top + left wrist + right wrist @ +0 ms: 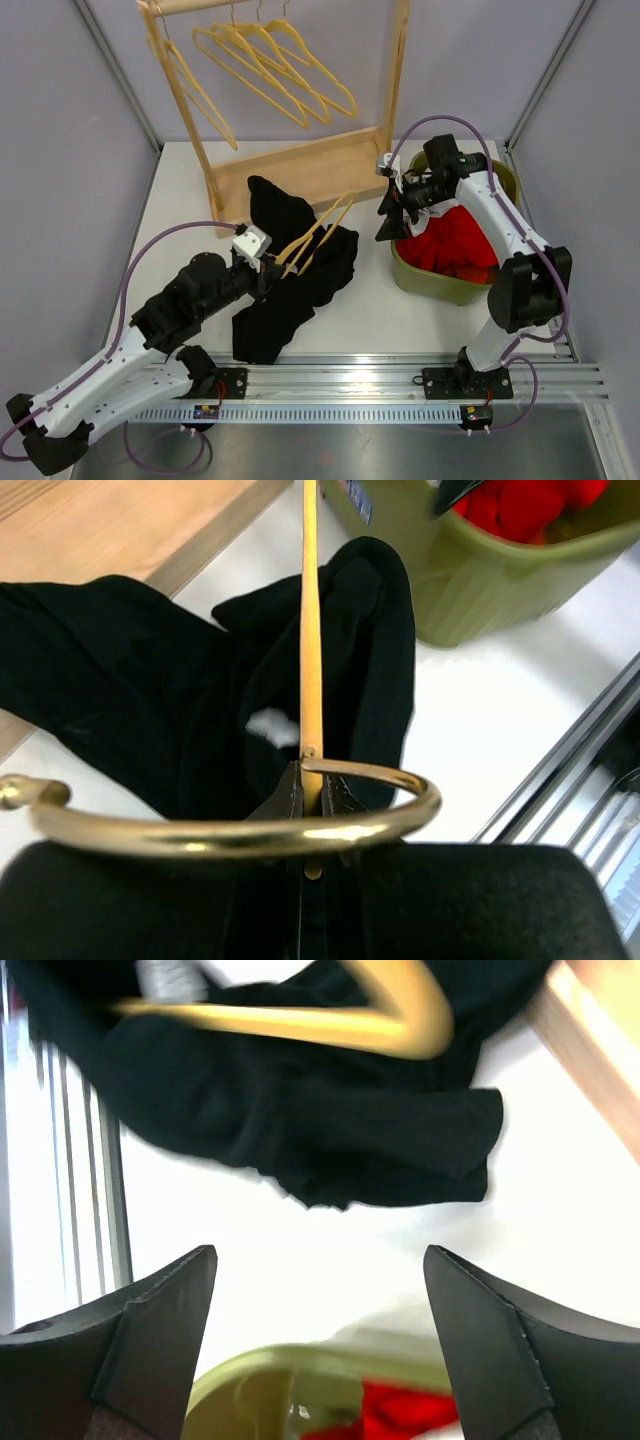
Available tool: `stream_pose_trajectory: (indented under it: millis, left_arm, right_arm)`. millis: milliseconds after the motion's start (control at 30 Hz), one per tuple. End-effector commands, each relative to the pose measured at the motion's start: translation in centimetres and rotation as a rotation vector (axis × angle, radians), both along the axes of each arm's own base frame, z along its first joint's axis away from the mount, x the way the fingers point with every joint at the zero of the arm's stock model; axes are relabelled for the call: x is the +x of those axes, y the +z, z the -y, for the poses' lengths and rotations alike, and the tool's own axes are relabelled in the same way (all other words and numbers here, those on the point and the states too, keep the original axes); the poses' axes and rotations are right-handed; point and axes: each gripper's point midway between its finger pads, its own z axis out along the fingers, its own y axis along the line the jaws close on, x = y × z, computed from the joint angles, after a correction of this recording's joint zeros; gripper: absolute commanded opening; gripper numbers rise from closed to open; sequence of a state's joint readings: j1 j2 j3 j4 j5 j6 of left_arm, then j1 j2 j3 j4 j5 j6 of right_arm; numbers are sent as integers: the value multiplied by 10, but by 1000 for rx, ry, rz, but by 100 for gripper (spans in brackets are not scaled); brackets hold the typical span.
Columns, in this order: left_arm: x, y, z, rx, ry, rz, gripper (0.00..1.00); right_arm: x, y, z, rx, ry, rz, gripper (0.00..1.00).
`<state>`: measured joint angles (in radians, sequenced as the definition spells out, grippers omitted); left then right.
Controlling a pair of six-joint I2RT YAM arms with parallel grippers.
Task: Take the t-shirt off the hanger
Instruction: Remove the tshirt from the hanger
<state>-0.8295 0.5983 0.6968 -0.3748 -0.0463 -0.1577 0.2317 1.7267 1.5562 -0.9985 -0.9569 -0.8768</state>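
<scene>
Your left gripper [312, 790]: pinched tight on the wooden hanger [311, 630] at its brass hook [230, 835].
T-shirt [130, 680]: black, you see it crumpled beneath the hanger.
Bin [500, 590]: green, upper right, red cloth [530, 500] inside.

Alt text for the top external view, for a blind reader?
The left claw grips a wooden hanger over a black t-shirt crumpled on the table; the right claw is open by a green bin holding red cloth.

You have two arms, a left arm [180, 300] and a right arm [505, 220], one wooden rack [300, 165] carrying what look like four hangers [268, 62], one more hanger [315, 232] held above the single black t-shirt [285, 300], and one green bin [440, 282] of red cloth [465, 240] on the one counter [380, 320].
</scene>
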Motion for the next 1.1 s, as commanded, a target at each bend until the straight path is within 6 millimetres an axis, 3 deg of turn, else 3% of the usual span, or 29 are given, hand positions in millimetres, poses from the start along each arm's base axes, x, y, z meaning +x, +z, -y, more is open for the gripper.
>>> stream_pose_trajectory:
  millis: [0, 100, 233, 433, 733, 1067]
  left_arm:
    - [4, 32, 7, 59, -79, 120, 0]
    - [9, 32, 6, 120, -93, 151, 0]
    - [-5, 25, 22, 203, -285, 197, 0]
    - [-16, 17, 23, 298, -412, 230, 0]
    - [-16, 38, 17, 214, -353, 286, 0]
    - [-14, 43, 15, 170, -321, 303, 0]
  right_arm:
    - [-38, 37, 12, -19, 199, 214, 92]
    - [-52, 44, 13, -2, 258, 232, 92]
    - [-65, 61, 9, 54, 354, 277, 93]
    - [-58, 85, 6, 72, 359, 358, 91]
    - [-84, 73, 7, 102, 401, 251, 85]
    - [-100, 64, -5, 107, 441, 190, 71]
